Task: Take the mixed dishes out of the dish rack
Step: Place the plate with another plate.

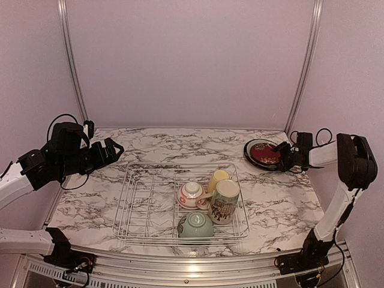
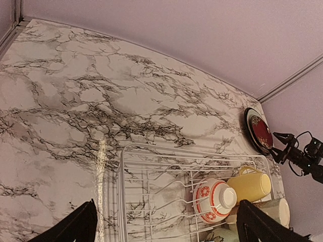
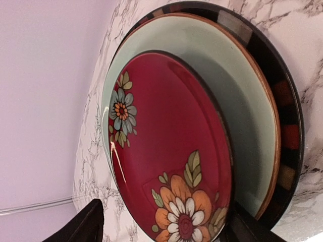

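The silver wire dish rack (image 1: 144, 204) sits mid-table. In its right half are the white-and-red bowl (image 1: 192, 193), small yellow cup (image 1: 217, 178), tall cream mug (image 1: 225, 201) and pale green bowl (image 1: 195, 225). The dark red floral plate (image 3: 171, 141) lies on the black-rimmed teal plate (image 3: 247, 106) at the back right of the table, outside the rack. My right gripper (image 3: 164, 229) is open, its fingers on either side of the red plate's right edge. My left gripper (image 1: 113, 150) is open and empty, held above the table left of the rack (image 2: 151, 191).
The marble table (image 1: 180, 144) ends at a wall behind and metal corner posts (image 1: 303, 66) at both back corners. A metal rail (image 1: 180, 270) runs along the near edge by the arm bases.
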